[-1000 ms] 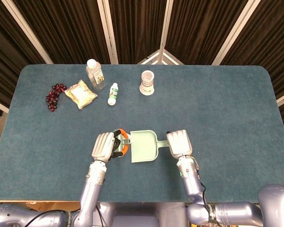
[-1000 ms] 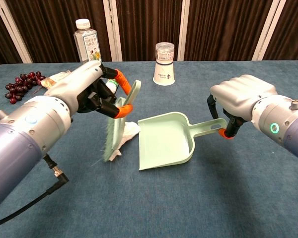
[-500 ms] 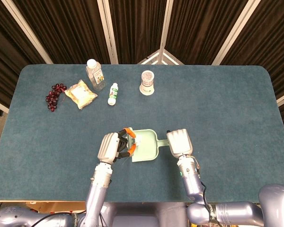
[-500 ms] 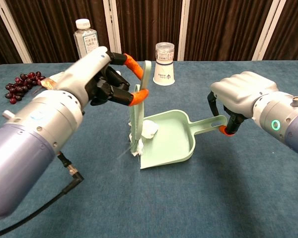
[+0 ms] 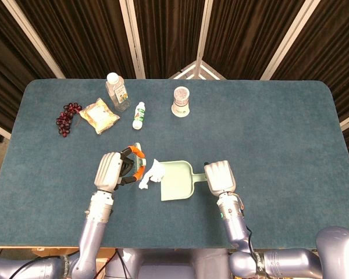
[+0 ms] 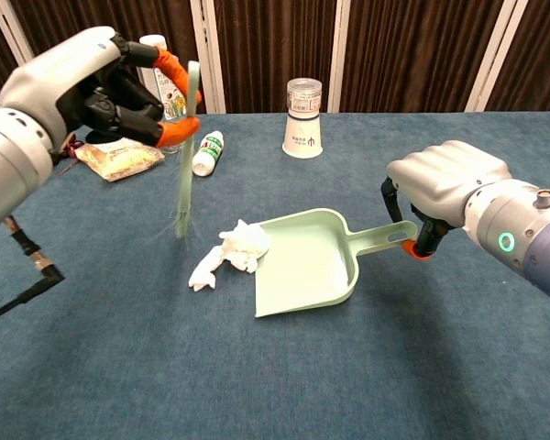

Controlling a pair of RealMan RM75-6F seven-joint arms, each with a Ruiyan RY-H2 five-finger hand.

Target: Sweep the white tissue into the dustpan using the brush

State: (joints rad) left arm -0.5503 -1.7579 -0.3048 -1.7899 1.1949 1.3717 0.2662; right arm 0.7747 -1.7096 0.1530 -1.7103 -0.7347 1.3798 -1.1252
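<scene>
Brush lifted clear, tissue lying at the dustpan's lip.

One brush point(image 6: 184, 156), one dustpan point(image 6: 307, 261) and one white tissue point(image 6: 231, 255) are in play on the blue surface point(image 5: 279, 133). The left robot hand point(image 6: 101, 87) grasps the brush by its pale green handle, bristles hanging down above the surface, left of the tissue. The right robot hand point(image 6: 445, 188) grips the dustpan's handle. The tissue sits crumpled against the pan's open left edge, mostly outside it. Half a second ago the brush stood at the pan's mouth with the tissue inside; now the brush has swung back left and up, and the tissue is out again. Further back: one bunch of grapes point(image 5: 67, 118), one snack packet point(image 5: 100, 115), two bottles, one cup point(image 5: 181, 101).
</scene>
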